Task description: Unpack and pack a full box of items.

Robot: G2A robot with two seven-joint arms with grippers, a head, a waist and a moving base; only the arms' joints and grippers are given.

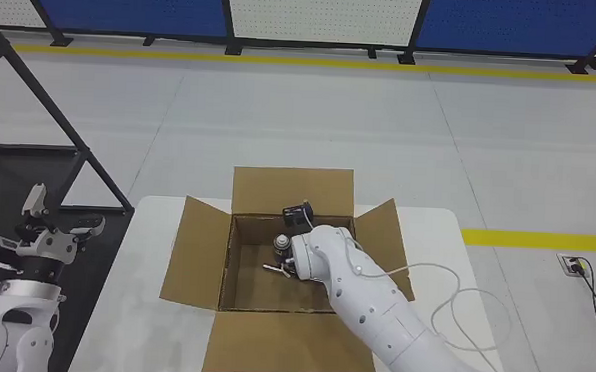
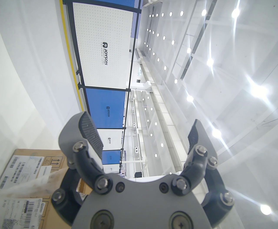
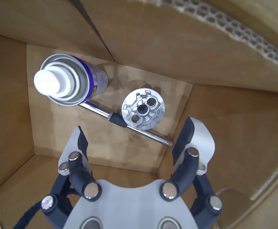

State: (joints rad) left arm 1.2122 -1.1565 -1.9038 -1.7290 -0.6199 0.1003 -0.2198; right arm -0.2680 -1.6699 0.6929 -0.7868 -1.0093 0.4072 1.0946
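You have the right jaws wide open and empty, low inside the box (image 3: 152, 43); the metal disc (image 3: 143, 111) sits just ahead of them; the steel rod (image 3: 96, 110) slants across their gap; the left arm (image 1: 35, 250) is well apart.

The setting is an industrial test hall or robotics lab. A smooth grey floor (image 1: 281, 115) is seen all around the open cardboard box (image 1: 293, 191), which is set on a white counter (image 1: 143, 299). The floor is crossed by yellow marking lines (image 1: 536, 239) and closed off beyond the box by blue and white perforated partition panels (image 1: 321, 12) on black feet. A floor outlet (image 1: 572, 265) with a cable lies right of the box. A high ceiling (image 2: 228, 104) with rows of round lamps (image 2: 210, 62) is seen above the partitions.
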